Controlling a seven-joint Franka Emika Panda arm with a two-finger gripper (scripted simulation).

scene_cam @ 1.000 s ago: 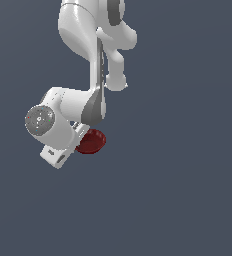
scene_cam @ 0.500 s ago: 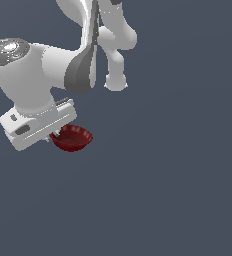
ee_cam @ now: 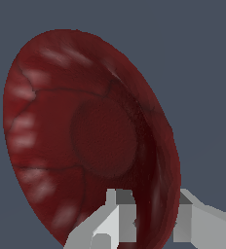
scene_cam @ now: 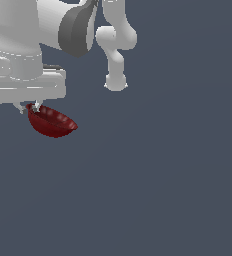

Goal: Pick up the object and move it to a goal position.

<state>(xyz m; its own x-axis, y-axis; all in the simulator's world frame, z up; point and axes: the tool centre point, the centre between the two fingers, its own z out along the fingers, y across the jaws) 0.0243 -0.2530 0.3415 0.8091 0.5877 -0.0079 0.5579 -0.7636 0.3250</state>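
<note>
Overhead, the tool (ee_cam: 143,219) pinches the dark red bowl's (scene_cam: 51,122) rim; bowl hangs tilted, clear of the counter (scene_cam: 163,190).

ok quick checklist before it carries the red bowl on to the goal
1. Gripper shut on the rim of the red bowl: ok, one finger inside the wall, one outside.
2. Bowl hanging under the gripper with nothing visibly supporting it: ok.
3. Bowl level: not ok, it hangs tilted in the exterior view.
4. Grip depth: cannot tell, only the rim edge is pinched.
5. Goal position visible: cannot tell, no marker shows in either view.
</note>
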